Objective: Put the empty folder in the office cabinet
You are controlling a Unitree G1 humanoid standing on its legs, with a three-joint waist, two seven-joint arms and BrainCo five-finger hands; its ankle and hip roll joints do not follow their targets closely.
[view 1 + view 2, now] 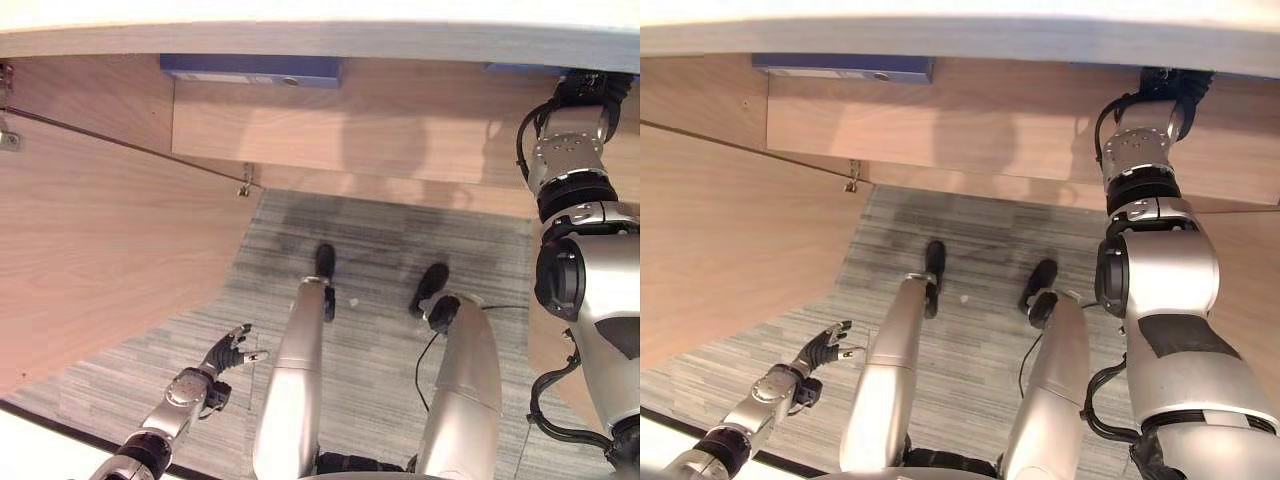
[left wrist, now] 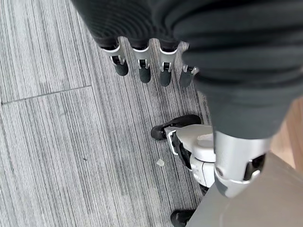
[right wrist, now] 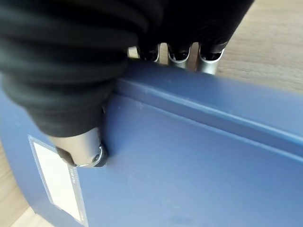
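The blue plastic folder (image 3: 189, 161), gripped in our right hand (image 3: 90, 156) inside the pale wooden cabinet (image 1: 400, 120), could tip over if released crooked; left hand (image 1: 228, 353) hangs loose.

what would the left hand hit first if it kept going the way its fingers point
Probably the grey carpet floor: the open left hand hangs low with its fingers aimed at it, nothing between as far as the wrist view shows.

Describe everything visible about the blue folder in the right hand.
The blue folder is a binder with a smooth, matte, plastic-looking cover, a raised ridge along one edge and a white label on its spine. The right hand grips it, thumb pressed on the cover, fingers wrapped over the far edge. A light wooden surface shows behind it.
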